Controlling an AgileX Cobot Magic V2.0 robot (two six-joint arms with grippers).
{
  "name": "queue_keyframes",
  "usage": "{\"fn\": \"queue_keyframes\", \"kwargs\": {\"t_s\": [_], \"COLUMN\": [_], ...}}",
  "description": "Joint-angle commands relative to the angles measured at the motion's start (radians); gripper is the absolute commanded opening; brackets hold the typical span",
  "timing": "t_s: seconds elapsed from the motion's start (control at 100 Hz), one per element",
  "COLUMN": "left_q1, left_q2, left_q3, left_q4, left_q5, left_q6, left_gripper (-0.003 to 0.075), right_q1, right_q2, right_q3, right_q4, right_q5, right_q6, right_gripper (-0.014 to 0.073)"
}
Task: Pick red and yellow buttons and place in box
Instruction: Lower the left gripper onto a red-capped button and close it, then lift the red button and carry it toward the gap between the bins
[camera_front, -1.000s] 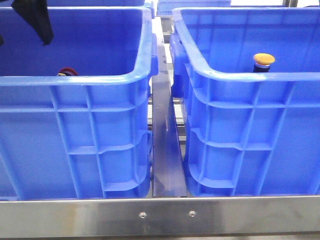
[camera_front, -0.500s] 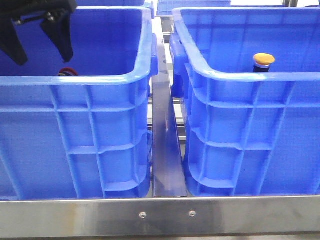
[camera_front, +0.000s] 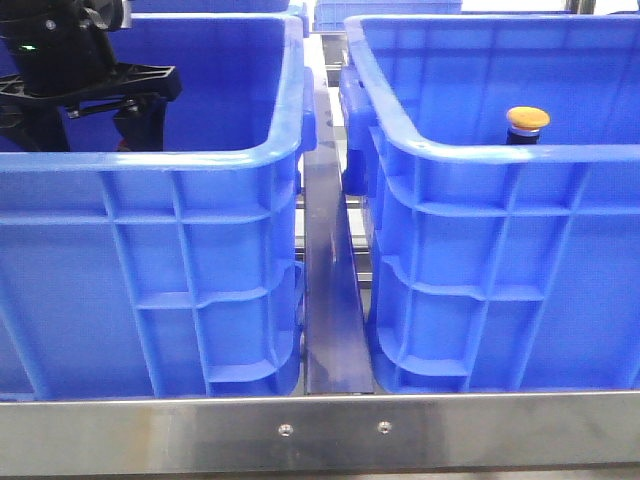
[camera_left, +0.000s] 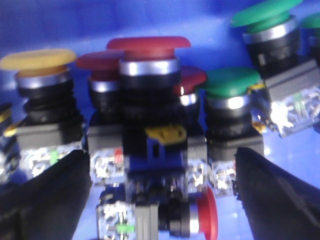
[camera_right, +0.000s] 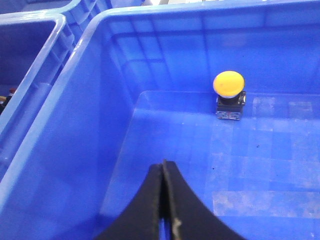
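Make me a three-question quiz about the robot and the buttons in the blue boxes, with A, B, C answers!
1. Where is the left gripper?
A. Down inside the left blue box
B. Over the right blue box
C. Above the metal rail between the boxes

2. What colour is the cap of the lone button in the right blue box?
A. Green
B. Yellow
C. Red

3. How do the jaws of the right gripper stand?
A. Wide open
B. Holding a button
C. Shut with nothing between them

Answers:
1. A, since the front view shows it lowered into the left blue box, and the left wrist view shows its jaws spread around a cluster of buttons, with a red-capped button in the middle.
2. B, as both the front and right wrist views show a yellow cap.
3. C, because the right wrist view shows the two fingers pressed together, empty.
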Motion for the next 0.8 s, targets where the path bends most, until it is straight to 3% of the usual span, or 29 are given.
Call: {"fn": "queue_keyframes", "kwargs": {"t_s": [0.0, 0.11, 0.3, 0.4, 0.79], "left_q1": [0.003, 0.003, 0.003, 0.003, 0.001], "left_q2": [-0.047, -0.047, -0.047, -0.047, -0.117], "left_q3": [-0.035, -0.035, -0.035, -0.035, -0.035], "left_q4": [-0.008, -0.008, -0.006, 0.006, 0.020], "left_q5": [-0.040, -0.040, -0.042, -0.051, -0.049], "left_q6": [0.000, 0.000, 0.000, 0.000, 0.018], "left_gripper": [0.0547, 0.0488, 0.0261, 0.0182, 0.0168], "right_q1": [-0.005, -0.005, -0.005, -0.005, -0.005], "right_q2": [-0.003, -0.003, -0.003, -0.003, -0.003], "right_q3": [-0.026, -0.026, -0.026, -0.026, -0.026], "right_q4": [0.013, 0.013, 0.013, 0.013, 0.013], "right_q5": [-0.034, -0.034, -0.034, -0.034, -0.034], "right_q6": [-0.006, -0.006, -0.006, -0.006, -0.006], "right_gripper": [-0.0036, -0.0036, -0.0036, -0.0036, -0.0036]}}
